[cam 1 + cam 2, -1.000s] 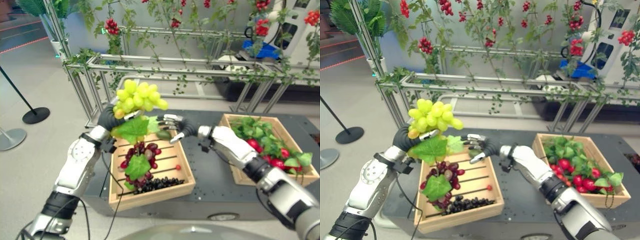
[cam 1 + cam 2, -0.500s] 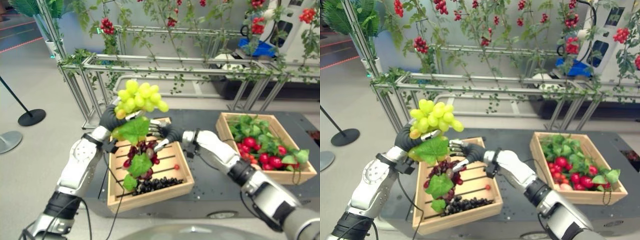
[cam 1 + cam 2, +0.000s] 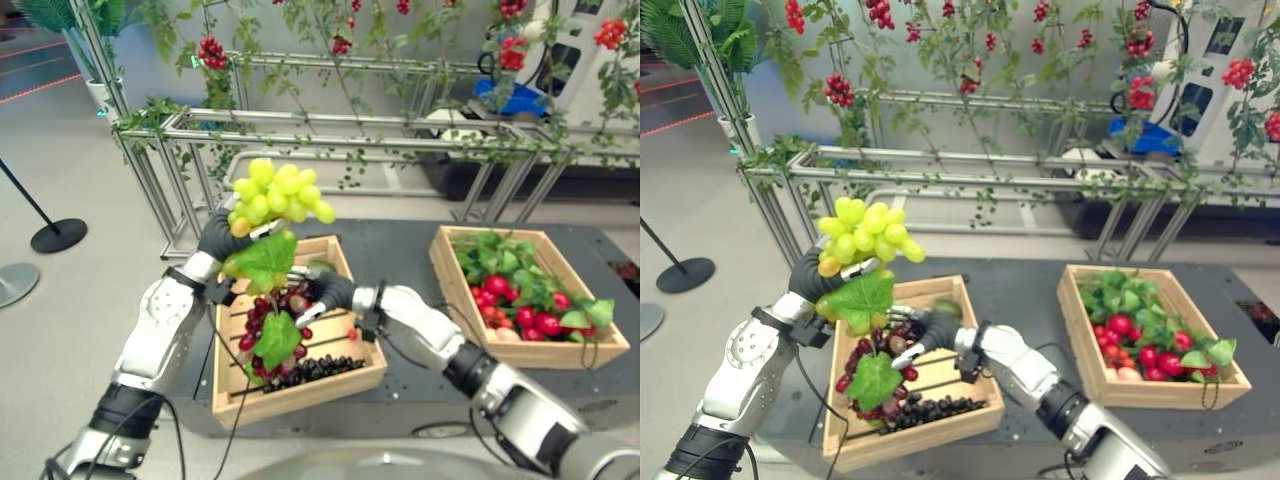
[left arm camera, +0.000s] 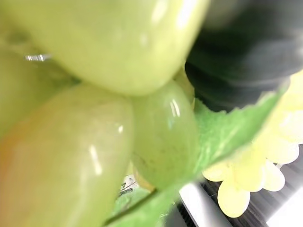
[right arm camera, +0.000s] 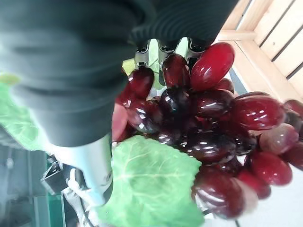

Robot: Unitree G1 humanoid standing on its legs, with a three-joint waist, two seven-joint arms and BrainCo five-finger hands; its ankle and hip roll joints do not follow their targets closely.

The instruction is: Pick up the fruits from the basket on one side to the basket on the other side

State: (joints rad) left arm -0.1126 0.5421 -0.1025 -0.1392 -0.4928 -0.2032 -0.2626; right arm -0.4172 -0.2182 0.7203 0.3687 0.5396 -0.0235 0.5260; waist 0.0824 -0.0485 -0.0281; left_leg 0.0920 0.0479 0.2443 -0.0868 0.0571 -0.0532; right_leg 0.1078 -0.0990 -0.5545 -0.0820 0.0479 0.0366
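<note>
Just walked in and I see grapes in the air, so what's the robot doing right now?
The left hand holds a bunch of green grapes up above the left wooden basket. The right hand has reached across above that basket and is at the red grapes; whether it grips them cannot be told. Black grapes lie in the same basket. The right basket holds red fruit and leaves.
</note>
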